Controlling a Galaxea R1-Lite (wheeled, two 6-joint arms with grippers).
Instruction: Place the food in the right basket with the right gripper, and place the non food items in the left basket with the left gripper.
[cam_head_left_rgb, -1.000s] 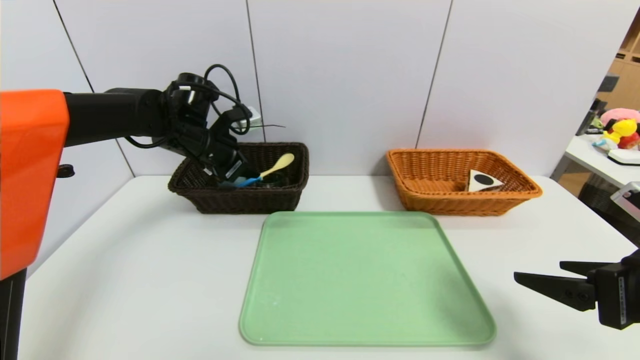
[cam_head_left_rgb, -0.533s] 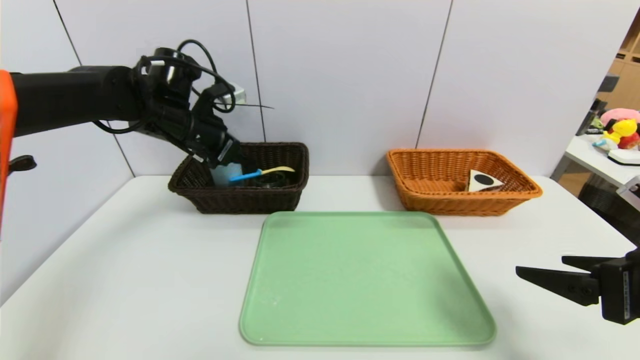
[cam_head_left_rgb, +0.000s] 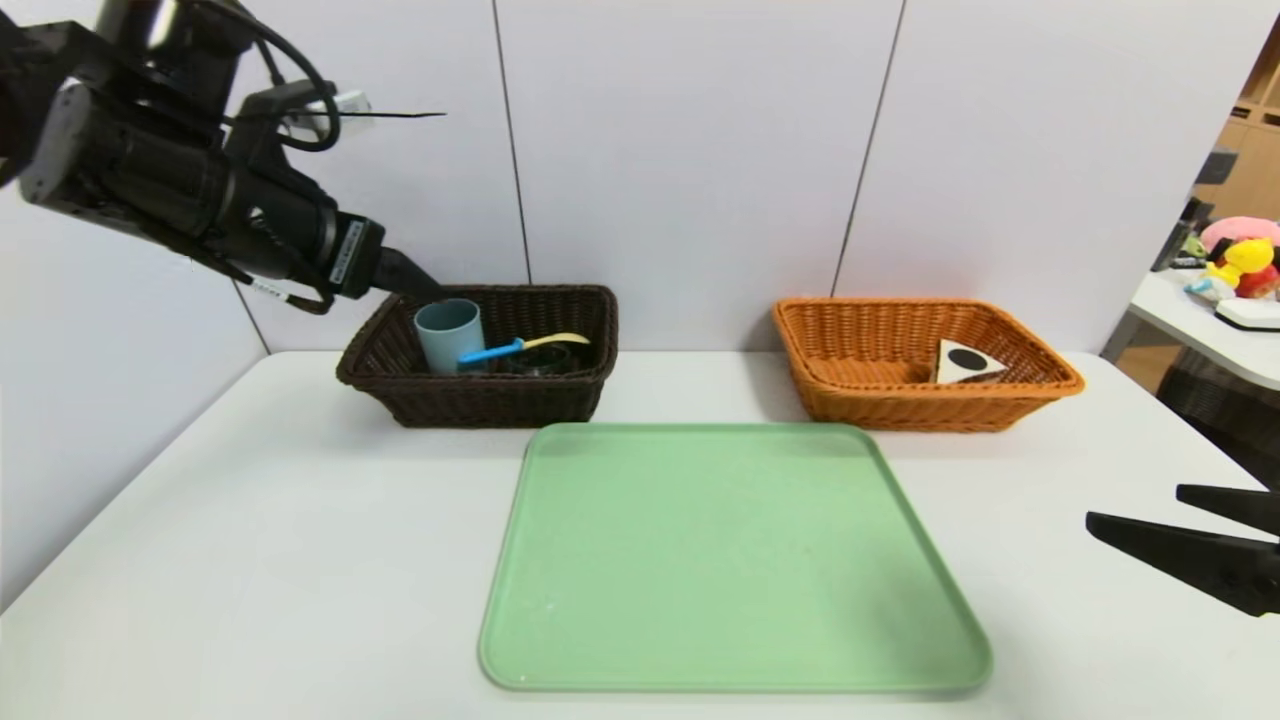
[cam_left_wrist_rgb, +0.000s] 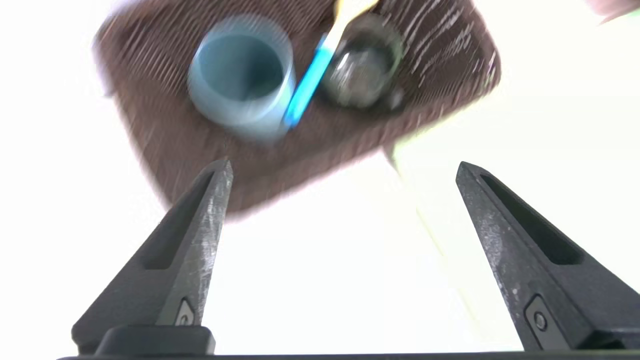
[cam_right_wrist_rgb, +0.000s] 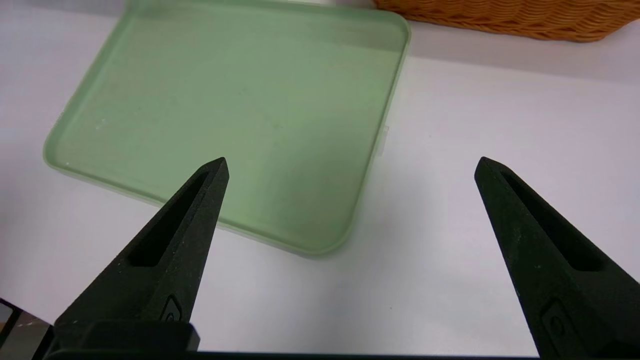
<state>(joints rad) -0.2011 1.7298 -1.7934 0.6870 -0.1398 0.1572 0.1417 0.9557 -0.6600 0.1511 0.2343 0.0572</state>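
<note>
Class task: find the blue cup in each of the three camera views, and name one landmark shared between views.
Head view: blue cup upright in the dark basket, left end.
Left wrist view: cup beyond the fingertips, beside the spoon.
Right wrist view: not in it.
Shared landmark: dark basket.

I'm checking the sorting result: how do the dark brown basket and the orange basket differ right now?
The dark brown basket sits on the left, the orange basket on the right. The brown one holds a blue cup, a blue-handled spoon and a dark round item I can't identify; the orange one holds only a triangular rice ball. The open left gripper hangs above the brown basket; nothing is over the orange one. Both are woven and rectangular, behind the green tray.
</note>
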